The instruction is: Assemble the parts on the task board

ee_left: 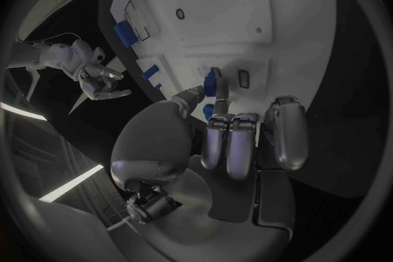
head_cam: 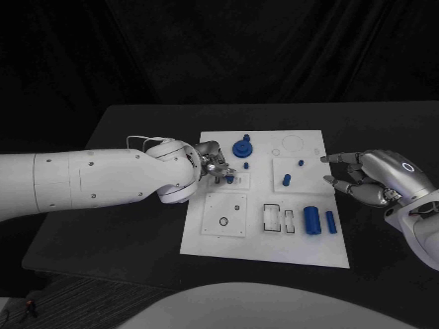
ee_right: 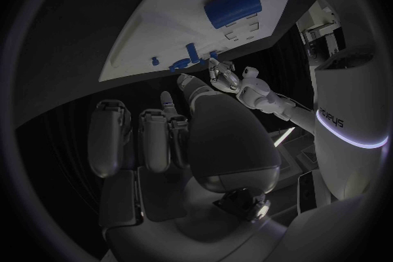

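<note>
The left hand [head_cam: 212,164] pinches a small blue peg [ee_left: 209,84] between thumb and fingertip, just above a square module on the white task board [head_cam: 210,240]. The peg looks rigid, light and smooth, so it is probably best gripped across its middle and kept upright. Beyond the fingers stands a blue gear [head_cam: 242,147]. Across the board, the right hand [head_cam: 370,178] hovers with its fingers half-curled and empty, two blue cylinders [head_cam: 319,221] just beside it.
</note>
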You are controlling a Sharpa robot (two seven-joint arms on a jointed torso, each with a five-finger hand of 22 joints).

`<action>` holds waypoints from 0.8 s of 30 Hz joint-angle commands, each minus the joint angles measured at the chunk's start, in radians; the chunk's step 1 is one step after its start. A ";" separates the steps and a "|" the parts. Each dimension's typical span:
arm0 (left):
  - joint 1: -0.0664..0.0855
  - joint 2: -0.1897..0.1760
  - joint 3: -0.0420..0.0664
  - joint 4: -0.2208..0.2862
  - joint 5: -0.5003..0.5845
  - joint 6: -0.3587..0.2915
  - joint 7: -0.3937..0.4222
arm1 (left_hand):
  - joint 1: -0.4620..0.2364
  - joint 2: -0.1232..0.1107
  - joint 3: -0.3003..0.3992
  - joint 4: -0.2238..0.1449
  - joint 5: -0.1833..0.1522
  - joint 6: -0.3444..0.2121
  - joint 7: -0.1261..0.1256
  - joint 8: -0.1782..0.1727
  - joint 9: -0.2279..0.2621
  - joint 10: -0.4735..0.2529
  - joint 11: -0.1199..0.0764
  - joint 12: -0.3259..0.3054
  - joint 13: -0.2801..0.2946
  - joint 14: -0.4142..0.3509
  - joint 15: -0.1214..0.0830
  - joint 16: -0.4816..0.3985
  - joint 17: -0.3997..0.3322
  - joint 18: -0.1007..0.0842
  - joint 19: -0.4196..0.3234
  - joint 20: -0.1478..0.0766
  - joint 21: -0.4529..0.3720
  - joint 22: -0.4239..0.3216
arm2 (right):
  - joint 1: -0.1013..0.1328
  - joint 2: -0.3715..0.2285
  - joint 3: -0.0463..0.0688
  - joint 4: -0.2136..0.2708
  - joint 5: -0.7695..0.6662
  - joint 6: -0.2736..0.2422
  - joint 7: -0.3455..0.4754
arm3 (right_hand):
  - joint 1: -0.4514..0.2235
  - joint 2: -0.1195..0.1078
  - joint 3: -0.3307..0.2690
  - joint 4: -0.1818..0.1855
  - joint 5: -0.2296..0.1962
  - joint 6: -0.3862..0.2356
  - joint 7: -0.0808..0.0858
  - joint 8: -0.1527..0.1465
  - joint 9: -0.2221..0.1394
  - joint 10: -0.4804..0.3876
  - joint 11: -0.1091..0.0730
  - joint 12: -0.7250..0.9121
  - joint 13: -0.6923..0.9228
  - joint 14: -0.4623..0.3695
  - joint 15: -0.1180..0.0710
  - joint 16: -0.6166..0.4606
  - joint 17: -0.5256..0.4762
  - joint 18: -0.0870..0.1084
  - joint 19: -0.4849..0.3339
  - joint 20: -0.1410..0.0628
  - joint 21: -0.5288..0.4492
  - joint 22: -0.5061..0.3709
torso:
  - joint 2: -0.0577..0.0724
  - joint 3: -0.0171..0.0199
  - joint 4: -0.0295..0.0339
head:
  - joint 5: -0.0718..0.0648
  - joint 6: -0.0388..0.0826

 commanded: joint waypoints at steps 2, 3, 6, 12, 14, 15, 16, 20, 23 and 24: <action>-0.003 -0.002 0.000 0.005 -0.001 0.018 0.008 | -0.019 -0.009 -0.019 0.029 -0.026 -0.005 0.004 -0.004 -0.005 0.100 0.001 -0.004 0.257 0.106 -0.003 0.003 0.263 -0.004 -0.008 0.004 -0.007 0.177 | -0.003 -0.002 0.000 0.002 -0.003 -0.014 -0.013 | 0.010 -0.001 0.006 -0.002 0.006 -0.003 0.002 -0.002 0.000 0.104 0.004 0.005 0.263 0.080 0.007 -0.002 0.117 -0.009 0.024 0.004 -0.002 0.203 | 0.000 -0.0001 0.0001 | 0.000 0.000; -0.003 -0.002 0.000 0.005 -0.001 0.018 0.008 | -0.023 -0.011 -0.028 0.039 -0.026 -0.005 0.005 -0.005 -0.006 0.101 0.002 -0.004 0.257 0.106 -0.002 0.003 0.263 -0.004 -0.008 0.005 -0.008 0.177 | -0.003 -0.002 0.000 0.002 -0.003 -0.014 -0.013 | 0.010 -0.001 0.006 -0.002 0.006 -0.003 0.002 -0.002 0.000 0.104 0.004 0.005 0.263 0.080 0.007 -0.002 0.117 -0.009 0.024 0.004 -0.002 0.203 | 0.000 -0.0001 0.0002 | 0.000 0.000; -0.003 -0.004 0.000 0.006 -0.001 0.020 0.008 | -0.034 -0.013 -0.059 0.065 -0.040 -0.004 0.006 -0.006 -0.010 0.101 0.004 -0.003 0.258 0.106 -0.001 0.003 0.263 -0.004 -0.008 0.006 -0.009 0.177 | -0.004 -0.002 0.000 0.002 -0.003 -0.014 -0.013 | 0.010 -0.004 0.010 -0.003 0.008 0.002 0.002 -0.001 0.000 0.104 0.005 0.005 0.263 0.080 0.007 -0.003 0.116 -0.009 0.023 0.005 -0.002 0.203 | 0.000 -0.0003 0.0001 | 0.000 0.000; -0.003 -0.005 0.000 0.005 -0.001 0.024 0.005 | -0.043 -0.015 -0.114 0.109 -0.083 -0.021 0.013 -0.003 -0.006 0.101 0.009 -0.004 0.258 0.106 0.003 0.003 0.263 -0.003 -0.010 0.010 -0.015 0.176 | -0.004 -0.002 0.000 0.002 -0.003 -0.015 -0.013 | 0.010 -0.004 0.010 -0.003 0.008 0.002 0.002 -0.001 0.000 0.104 0.005 0.005 0.263 0.080 0.007 -0.003 0.116 -0.009 0.023 0.005 -0.002 0.203 | 0.000 0.0001 -0.0003 | 0.000 0.000; -0.003 -0.006 0.000 0.005 -0.001 0.027 0.003 | -0.045 -0.014 -0.129 0.121 -0.090 -0.025 0.014 0.000 -0.003 0.101 0.011 -0.004 0.257 0.106 0.005 0.003 0.263 -0.003 -0.010 0.011 -0.014 0.176 | -0.004 -0.003 0.000 0.002 -0.003 -0.015 -0.013 | 0.010 -0.004 0.010 -0.003 0.008 0.002 0.002 -0.001 0.000 0.104 0.005 0.005 0.263 0.080 0.007 -0.003 0.116 -0.009 0.023 0.005 -0.002 0.203 | 0.000 0.0001 -0.0001 | 0.000 0.000; -0.003 -0.006 0.000 0.005 -0.001 0.027 0.003 | -0.045 -0.014 -0.132 0.124 -0.091 -0.026 0.014 0.001 -0.003 0.100 0.011 -0.004 0.257 0.106 0.005 0.003 0.263 -0.003 -0.011 0.011 -0.015 0.176 | -0.004 -0.003 0.000 0.002 -0.003 -0.015 -0.013 | 0.010 -0.004 0.010 -0.003 0.008 0.002 0.002 -0.001 0.000 0.104 0.005 0.005 0.263 0.080 0.007 -0.003 0.116 -0.009 0.023 0.005 -0.002 0.203 | 0.000 0.0001 -0.0001 | 0.000 0.000; -0.003 -0.006 0.000 0.005 -0.001 0.028 0.002 | -0.046 -0.012 -0.143 0.133 -0.093 -0.029 0.015 0.005 0.001 0.100 0.012 -0.004 0.257 0.106 0.006 0.003 0.263 -0.003 -0.011 0.012 -0.016 0.176 | -0.004 -0.003 0.000 0.002 -0.003 -0.015 -0.013 | 0.010 -0.004 0.010 -0.003 0.008 0.002 0.002 -0.001 0.000 0.104 0.005 0.005 0.263 0.080 0.007 -0.003 0.116 -0.009 0.023 0.005 -0.002 0.203 | 0.000 0.0001 -0.0001 | 0.001 0.000; -0.003 -0.008 0.000 0.006 -0.001 0.027 0.005 | -0.047 -0.008 -0.153 0.143 -0.093 -0.030 0.014 0.010 0.005 0.101 0.012 -0.004 0.257 0.106 0.006 0.003 0.263 -0.003 -0.011 0.012 -0.016 0.176 | -0.004 -0.002 0.000 0.001 -0.003 -0.015 -0.013 | 0.010 -0.004 0.010 -0.003 0.008 0.002 0.002 -0.001 0.000 0.104 0.005 0.005 0.263 0.080 0.007 -0.003 0.116 -0.009 0.023 0.005 -0.002 0.203 | 0.000 0.0002 -0.0003 | 0.002 0.000; -0.003 -0.008 0.000 0.007 -0.001 0.025 0.010 | -0.035 -0.002 -0.164 0.151 -0.077 -0.028 0.011 0.026 0.016 0.102 0.009 -0.002 0.259 0.106 0.005 0.003 0.263 -0.003 -0.010 0.012 -0.014 0.176 | -0.005 -0.001 0.000 0.000 -0.003 -0.014 -0.013 | 0.010 -0.004 0.010 -0.003 0.008 0.002 0.002 -0.001 0.000 0.104 0.005 0.005 0.263 0.080 0.007 -0.003 0.116 -0.009 0.023 0.005 -0.002 0.203 | 0.000 0.0001 -0.0004 | 0.003 0.000; -0.003 -0.008 0.000 0.007 -0.001 0.023 0.013 | -0.025 0.001 -0.170 0.153 -0.067 -0.029 0.009 0.036 0.025 0.102 0.008 -0.002 0.259 0.106 0.004 0.003 0.263 -0.003 -0.010 0.011 -0.014 0.177 | -0.005 -0.001 0.000 0.000 -0.003 -0.014 -0.013 | 0.010 -0.004 0.010 -0.003 0.008 0.002 0.002 -0.001 0.000 0.104 0.005 0.005 0.263 0.080 0.007 -0.003 0.116 -0.009 0.023 0.005 -0.002 0.203 | 0.000 0.0000 -0.0005 | 0.003 0.000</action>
